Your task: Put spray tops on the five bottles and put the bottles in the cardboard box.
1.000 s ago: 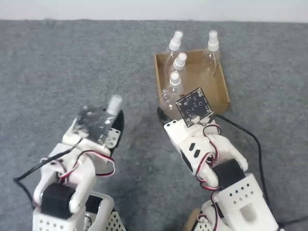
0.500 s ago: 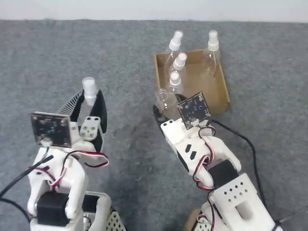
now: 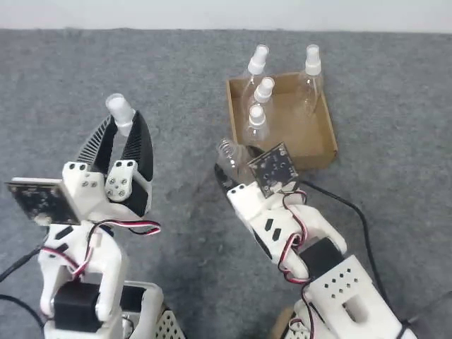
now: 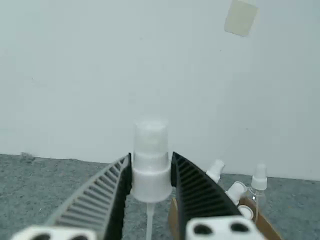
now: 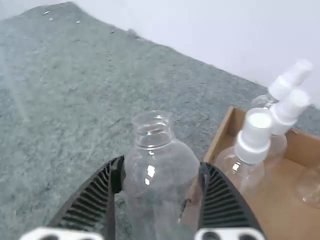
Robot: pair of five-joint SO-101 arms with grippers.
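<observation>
Altogether five clear bottles are present: four capped bottles (image 3: 264,89) and one uncapped bottle (image 3: 228,151). One loose spray top (image 3: 120,109) and one cardboard box (image 3: 330,138) complete the set. The box contains the four capped bottles, standing upright, with two of their white caps projecting past its far wall. The uncapped bottle is held neck-up just outside the box corner nearest the arms, with the fingers of the right gripper (image 5: 161,167) closed against its body. The left gripper (image 3: 122,126) is closed on the collar of the spray top, cap-up, well apart from the box on the side away from the right arm. The box rests on grey carpet (image 3: 176,78); a plain white wall (image 4: 75,75) rises beyond it
</observation>
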